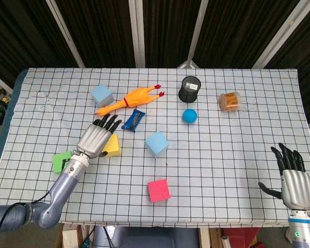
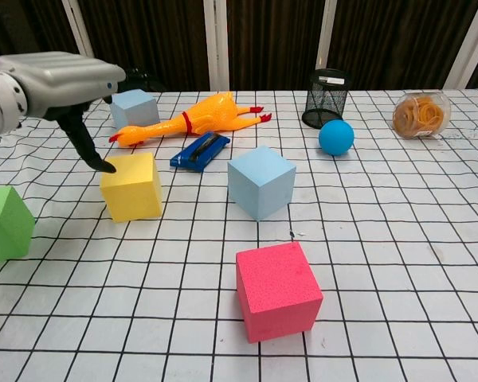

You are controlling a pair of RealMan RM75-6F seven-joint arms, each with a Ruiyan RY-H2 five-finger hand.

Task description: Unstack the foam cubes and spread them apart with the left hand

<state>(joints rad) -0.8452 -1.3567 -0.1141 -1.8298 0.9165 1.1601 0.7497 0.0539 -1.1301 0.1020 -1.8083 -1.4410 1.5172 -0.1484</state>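
Sitting at the far left of the gridded white tablecloth [image 1: 237, 129], the green foam cube [image 2: 3, 224] rests flat on the cloth, apart from the other blocks. Just to its right, the left hand [image 1: 95, 139] hovers with its fingers spread and holds nothing; in the chest view its thumb tip hangs at the upper left corner of the yellow foam cube [image 2: 131, 186], and whether it touches the foam cannot be told. That yellow cube stands on the cloth beneath the palm's right edge, with no finger wrapped round it. Behind the hand, toward the back of the table, lies a small pale blue foam cube [image 1: 102, 95], and beside it an orange rubber chicken [image 1: 129, 99] stretches on a slant. A dark blue wrapped snack bar [image 1: 133, 119] lies just in front of the chicken. Further right, a larger pale blue foam cube [image 2: 260, 181] sits near the table's middle, well apart from the yellow one, and the pink foam cube [image 2: 278, 290] stands alone nearer the front edge. Beyond them come a blue ball [image 1: 189, 115], a black mesh pen cup [image 1: 190, 89] and a clear jar of rubber bands [image 1: 229, 101]. At the far right front, the right hand [image 1: 293, 182] is raised off the table edge, fingers extended and apart, empty.
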